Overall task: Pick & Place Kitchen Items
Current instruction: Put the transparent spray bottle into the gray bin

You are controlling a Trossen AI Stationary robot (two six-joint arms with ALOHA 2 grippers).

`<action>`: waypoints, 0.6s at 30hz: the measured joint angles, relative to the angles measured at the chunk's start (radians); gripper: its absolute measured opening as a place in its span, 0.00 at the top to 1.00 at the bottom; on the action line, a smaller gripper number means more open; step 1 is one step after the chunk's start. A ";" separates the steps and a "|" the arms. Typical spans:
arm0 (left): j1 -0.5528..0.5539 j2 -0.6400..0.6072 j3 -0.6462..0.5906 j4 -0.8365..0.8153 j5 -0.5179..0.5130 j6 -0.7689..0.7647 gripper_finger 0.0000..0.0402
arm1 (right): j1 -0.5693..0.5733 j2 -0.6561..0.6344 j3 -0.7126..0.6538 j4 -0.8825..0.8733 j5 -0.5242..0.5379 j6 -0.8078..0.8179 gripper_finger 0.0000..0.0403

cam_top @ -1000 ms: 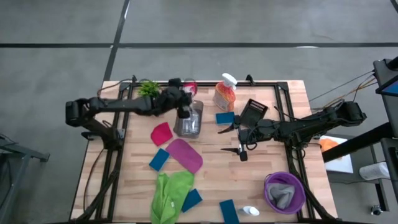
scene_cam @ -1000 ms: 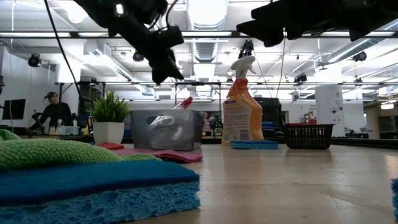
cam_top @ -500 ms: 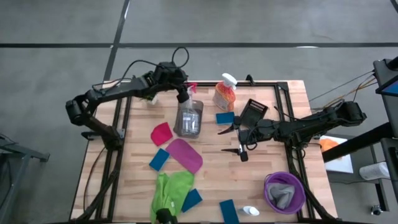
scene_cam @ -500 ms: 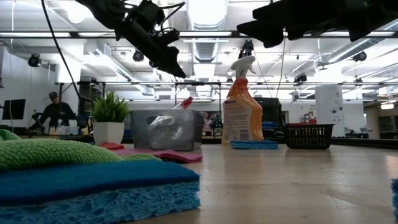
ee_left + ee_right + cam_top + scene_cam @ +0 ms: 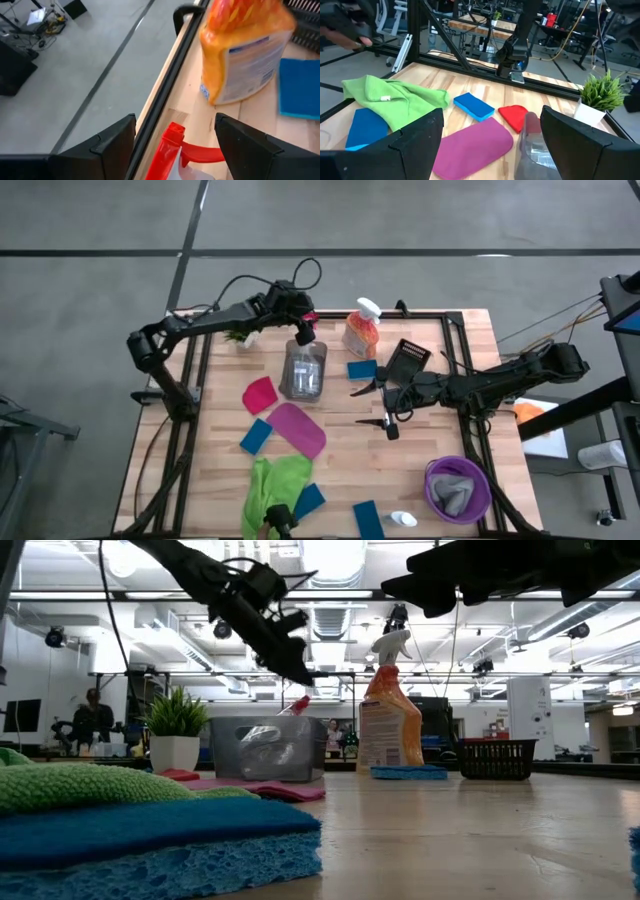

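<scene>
Red-topped bottle (image 5: 172,150) lay in the clear bin (image 5: 304,370) near the table's far edge, red trigger poking over the bin's far end. Just above it hung the left gripper (image 5: 303,330), fingers (image 5: 107,145) spread wide on either side of the red top, touching nothing. Beside the bin toward the right stood the orange spray bottle (image 5: 361,330), upright, white trigger on top, with 1 blue sponge (image 5: 362,368) lying just in front of it. Next to that sponge sat a black basket (image 5: 408,359). On the near side of the bin lay a red cloth (image 5: 259,394), then a magenta cloth (image 5: 297,429) and another blue sponge (image 5: 256,436) beside it. Nearer still, a green cloth (image 5: 273,492) crumpled at the front edge, touching a third blue sponge (image 5: 307,501); a fourth sponge (image 5: 368,518) and a white-topped bottle (image 5: 402,520) lay farther right along that edge. A grey cloth (image 5: 456,493) sat inside the purple bowl (image 5: 432,478) at the right front corner. Right gripper (image 5: 375,404) hovered over the table's middle, fingers (image 5: 405,145) parted and empty. Small potted plant (image 5: 176,730) stood at the far left of the wooden table (image 5: 430,430).
</scene>
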 joint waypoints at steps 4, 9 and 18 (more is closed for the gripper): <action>0.014 0.030 0.003 -0.003 -0.036 0.035 0.32 | 0.000 0.000 0.000 0.000 0.000 0.000 0.19; 0.033 0.041 0.003 -0.007 -0.039 0.045 0.32 | 0.000 0.000 0.000 -0.001 0.000 0.000 0.19; 0.036 0.041 0.002 -0.006 0.045 0.117 0.37 | 0.000 0.000 0.000 -0.001 0.000 0.000 0.19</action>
